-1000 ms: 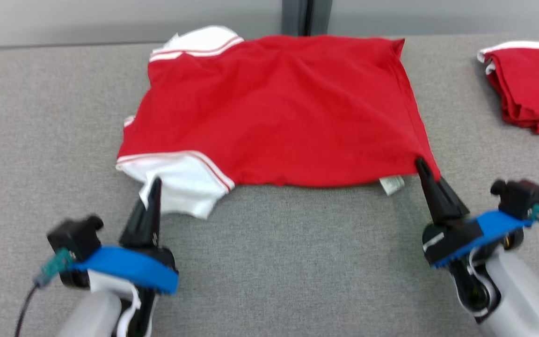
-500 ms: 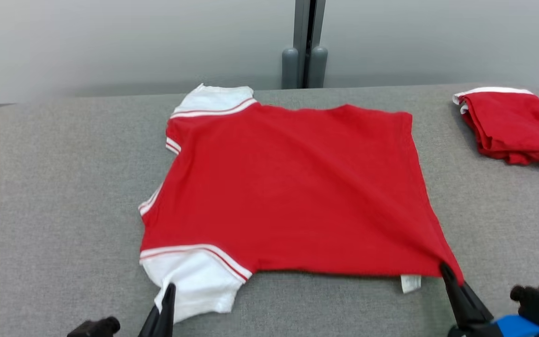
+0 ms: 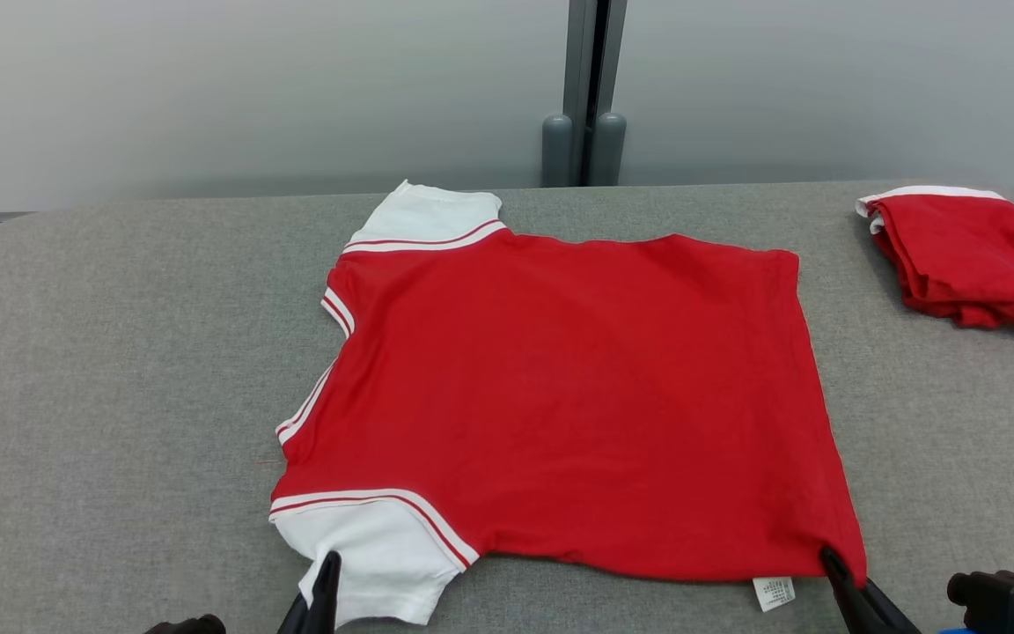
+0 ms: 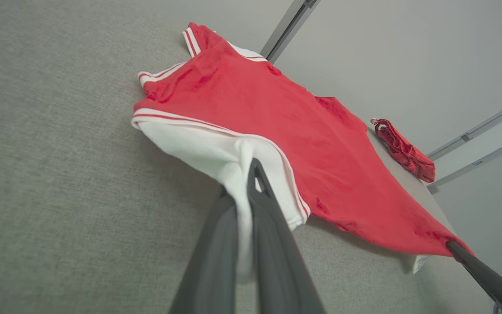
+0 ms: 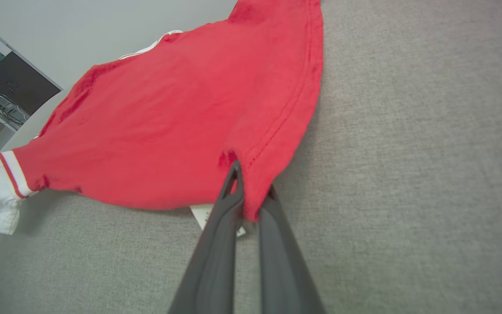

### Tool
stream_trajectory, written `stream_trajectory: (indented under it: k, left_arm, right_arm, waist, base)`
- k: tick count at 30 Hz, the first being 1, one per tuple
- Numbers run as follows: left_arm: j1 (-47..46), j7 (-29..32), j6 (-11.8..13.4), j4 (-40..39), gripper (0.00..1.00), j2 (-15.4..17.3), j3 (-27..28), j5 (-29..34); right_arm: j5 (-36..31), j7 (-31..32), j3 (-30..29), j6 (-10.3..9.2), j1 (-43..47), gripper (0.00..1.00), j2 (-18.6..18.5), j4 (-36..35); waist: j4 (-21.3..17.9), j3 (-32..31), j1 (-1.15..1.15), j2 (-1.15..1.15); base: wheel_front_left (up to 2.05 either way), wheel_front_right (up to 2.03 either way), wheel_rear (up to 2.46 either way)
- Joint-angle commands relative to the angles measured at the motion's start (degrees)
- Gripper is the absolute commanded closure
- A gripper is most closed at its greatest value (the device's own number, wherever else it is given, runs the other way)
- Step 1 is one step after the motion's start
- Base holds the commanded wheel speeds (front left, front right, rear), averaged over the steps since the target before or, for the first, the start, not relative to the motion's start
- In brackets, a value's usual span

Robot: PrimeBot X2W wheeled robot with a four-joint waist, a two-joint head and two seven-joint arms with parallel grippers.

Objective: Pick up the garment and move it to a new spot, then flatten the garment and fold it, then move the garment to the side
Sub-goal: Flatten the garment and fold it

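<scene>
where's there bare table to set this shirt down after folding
Widest bare patch: the grey table left of the spread red shirt, out to the rounded table edge. A narrower strip lies between the shirt's right hem and the folded red garment. Crowded: the near edge, where the left tool and right tool pinch its sleeve and hem corner.

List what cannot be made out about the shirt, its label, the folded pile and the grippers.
- Label: print too small, head view.
- Folded pile: cut off by the head view's right edge.
- Shirt: underside hidden by its own top layer.
- Left gripper, right gripper: bodies cut off by the head view's bottom edge.
</scene>
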Motion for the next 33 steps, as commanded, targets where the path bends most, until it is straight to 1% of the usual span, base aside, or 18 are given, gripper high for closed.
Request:
stream_trajectory:
  k: [1,8,13,16,20,21,23,24,26,33]
  left_arm:
    - [-1.5,0.3,-0.3,-0.7,1.0,0.2,0.4,-0.4]
    - [-5.0,1.7,-1.5,-0.2,1.0,1.0,0.7,-0.7]
    - [-9.9,3.5,-3.3,2.4,1.0,1.6,0.4,-0.5]
    - [-11.5,3.8,-3.9,3.6,1.0,2.1,0.6,-0.3]
    - [-15.8,4.8,-5.2,6.7,1.0,2.5,0.7,-0.1]
    - [-15.8,4.8,-5.2,6.7,1.0,2.5,0.7,-0.1]
    - [-18.8,5.5,-6.0,9.0,1.0,2.4,0.3,0.3]
    - [-18.8,5.5,-6.0,9.0,1.0,2.4,0.3,0.3]
    - [-21.1,5.9,-6.7,11.0,1.0,2.4,-0.3,1.1]
    - [-29.6,6.8,-8.9,18.6,1.0,1.5,-1.4,1.4]
  right_arm:
    - [-0.6,1.0,-0.1,0.03,-0.4,1.0,0.1,-0.8]
    - [-0.5,3.9,-0.7,0.03,-2.3,1.0,0.1,-2.1]
    - [0.5,5.6,-0.9,0.03,-5.8,1.0,0.1,-1.9]
    - [0.9,6.0,-0.6,0.03,-7.1,1.0,-0.1,-1.4]
    - [2.0,7.0,-0.5,0.03,-11.2,1.0,0.4,0.5]
    - [2.0,7.0,-0.5,0.03,-11.2,1.0,0.4,0.5]
    - [2.7,7.6,-0.2,0.03,-14.2,1.0,0.4,2.4]
    - [2.7,7.6,-0.2,0.03,-14.2,1.0,0.4,2.4]
    - [3.2,7.8,0.1,0.03,-16.2,1.0,0.5,4.0]
    - [3.9,7.3,1.9,0.03,-22.9,1.0,0.2,8.5]
  waist:
    - [-0.1,-0.1,0.0,0.0]
    - [-0.3,0.0,0.0,0.0]
    - [-0.9,0.9,0.0,0.0]
    - [-1.2,1.3,0.0,0.0]
    - [-1.4,2.8,0.0,0.0]
    - [-1.4,2.8,0.0,0.0]
    - [-1.4,3.9,0.0,0.0]
    - [-1.4,3.9,0.0,0.0]
    - [-1.4,4.5,0.0,0.0]
    - [-1.3,6.9,0.0,0.0]
  base:
    - [0.0,0.0,0.0]
    - [0.0,0.0,0.0]
    - [0.0,0.0,0.0]
    - [0.0,0.0,0.0]
    - [0.0,0.0,0.0]
    - [0.0,0.0,0.0]
    - [0.0,0.0,0.0]
    - [0.0,0.0,0.0]
    - [0.0,0.0,0.0]
    - [0.0,0.0,0.0]
